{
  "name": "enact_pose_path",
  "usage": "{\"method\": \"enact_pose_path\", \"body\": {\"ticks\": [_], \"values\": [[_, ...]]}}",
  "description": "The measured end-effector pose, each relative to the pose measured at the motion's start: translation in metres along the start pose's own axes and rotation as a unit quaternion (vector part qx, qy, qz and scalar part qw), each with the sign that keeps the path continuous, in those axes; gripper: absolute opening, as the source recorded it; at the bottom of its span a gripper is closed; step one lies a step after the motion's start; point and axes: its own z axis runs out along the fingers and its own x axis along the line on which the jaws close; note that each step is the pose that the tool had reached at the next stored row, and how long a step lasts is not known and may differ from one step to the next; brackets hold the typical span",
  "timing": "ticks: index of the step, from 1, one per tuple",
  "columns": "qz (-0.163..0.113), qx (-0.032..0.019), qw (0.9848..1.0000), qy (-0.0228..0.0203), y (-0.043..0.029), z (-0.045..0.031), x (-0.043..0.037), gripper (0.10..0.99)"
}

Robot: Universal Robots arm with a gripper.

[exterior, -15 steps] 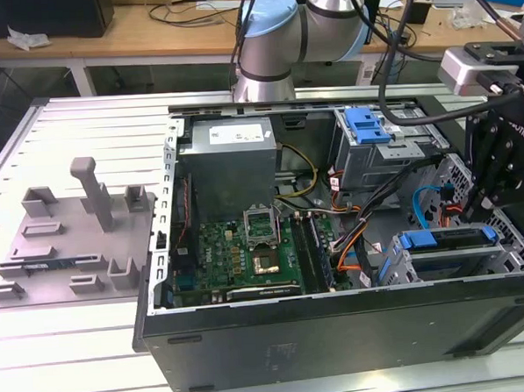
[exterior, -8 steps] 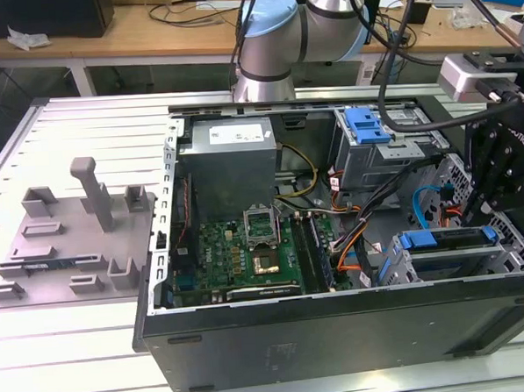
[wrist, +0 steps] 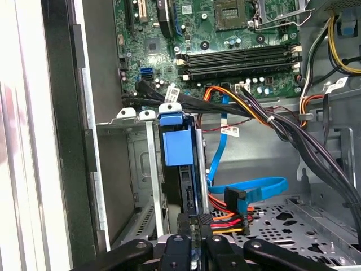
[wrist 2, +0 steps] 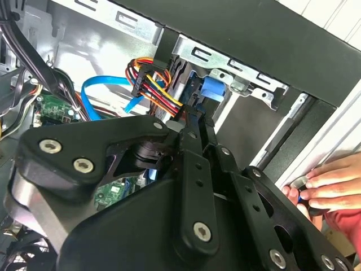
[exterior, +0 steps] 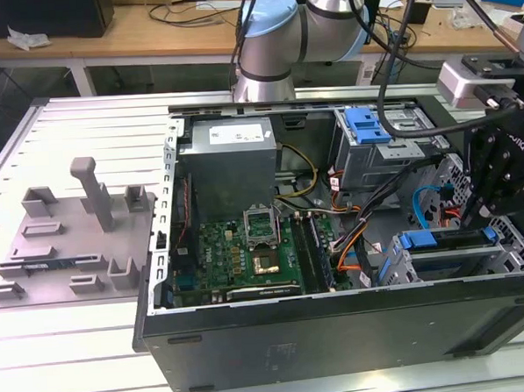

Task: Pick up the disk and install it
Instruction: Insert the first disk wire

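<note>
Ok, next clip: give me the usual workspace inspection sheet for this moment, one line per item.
Surface: slotted grey metal bench carrying the open computer case.
Job's things: disk with its blue bracket stands on edge in the drive cage near the case's front wall.
Clutter: grey plastic fixture on the bench at the exterior view's left.
Grippers: hand sits at the disk's rear edge, by the cable connectors; grip cannot be told.
Cables: blue data ribbon and a red, yellow and black power bundle beside the disk.
Surroundings: a person's hands hold a small object at the bench's edge; wooden desks behind.
</note>
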Motion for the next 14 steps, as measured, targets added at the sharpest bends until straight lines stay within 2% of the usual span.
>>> {"method": "enact_pose_path", "body": {"ticks": [8, 14], "values": [[0.0, 0.0, 1.0, 0.0, 0.0002, 0.0047, -0.0006, 0.169], [0.0, 0.0, 1.0, 0.0001, 0.0004, 0.0051, -0.003, 0.169]]}}
